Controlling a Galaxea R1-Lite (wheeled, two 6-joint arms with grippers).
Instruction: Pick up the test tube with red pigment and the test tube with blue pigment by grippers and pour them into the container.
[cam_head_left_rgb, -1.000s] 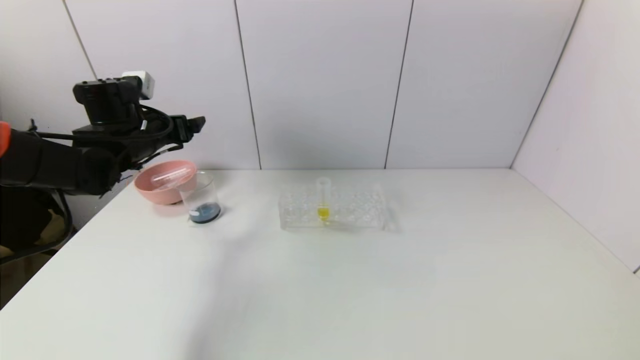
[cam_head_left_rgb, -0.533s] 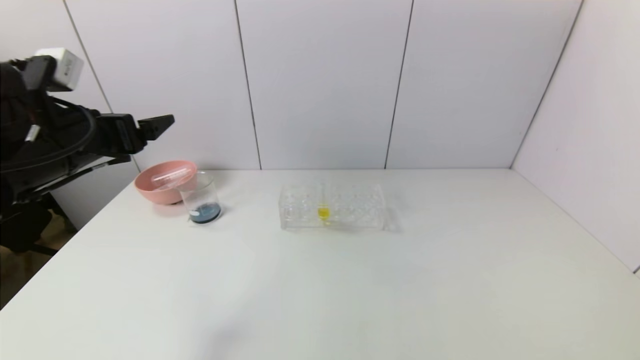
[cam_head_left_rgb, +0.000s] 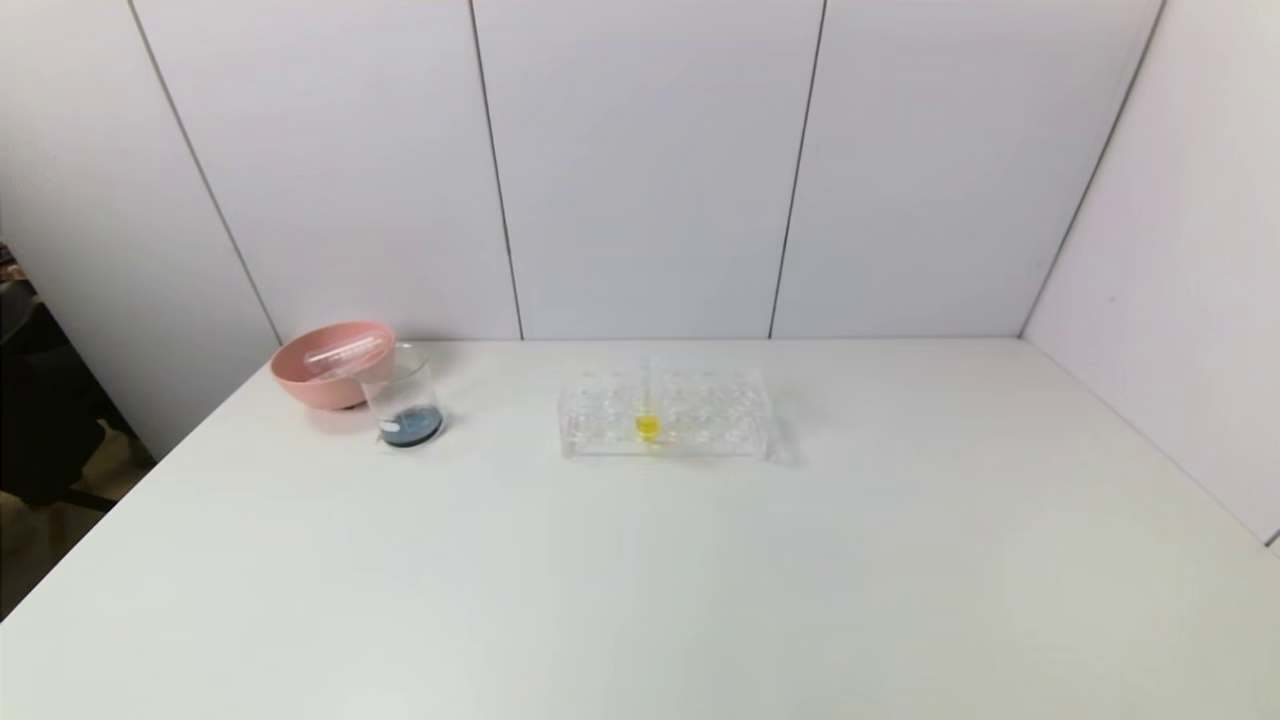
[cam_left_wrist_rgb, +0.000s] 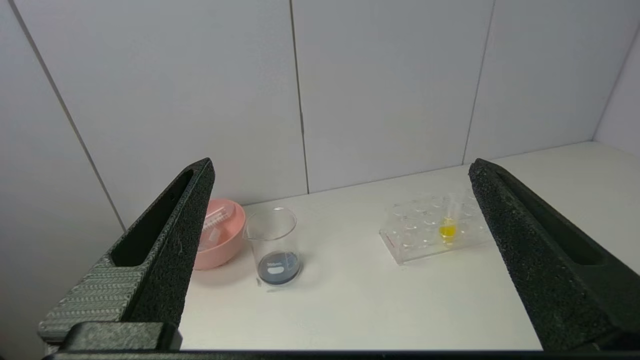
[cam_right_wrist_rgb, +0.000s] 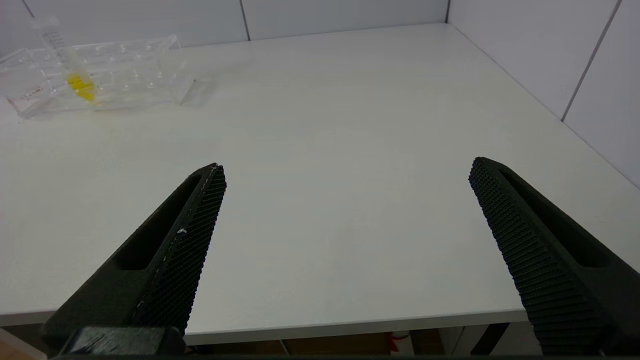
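The container, a clear glass beaker (cam_head_left_rgb: 403, 402), stands at the table's far left with dark blue liquid in its bottom; it also shows in the left wrist view (cam_left_wrist_rgb: 272, 240). No tube with a red or blue tip is in view; clear, empty-looking tubes (cam_head_left_rgb: 335, 355) lie in the pink bowl (cam_head_left_rgb: 300, 385). My left gripper (cam_left_wrist_rgb: 341, 165) is open and empty, held off the table's left side and facing the beaker. My right gripper (cam_right_wrist_rgb: 347, 165) is open and empty, hanging by the table's front edge. Neither gripper shows in the head view.
A clear multi-hole rack (cam_head_left_rgb: 700, 430) stands at the middle back and holds one tube of yellow liquid (cam_head_left_rgb: 647, 424), also seen in the right wrist view (cam_right_wrist_rgb: 80, 85). The pink bowl touches the beaker's far-left side. White walls close the back and right.
My left arm has pulled away to the left from above the bowl and beaker and has left the head view. The things on the table have not moved.
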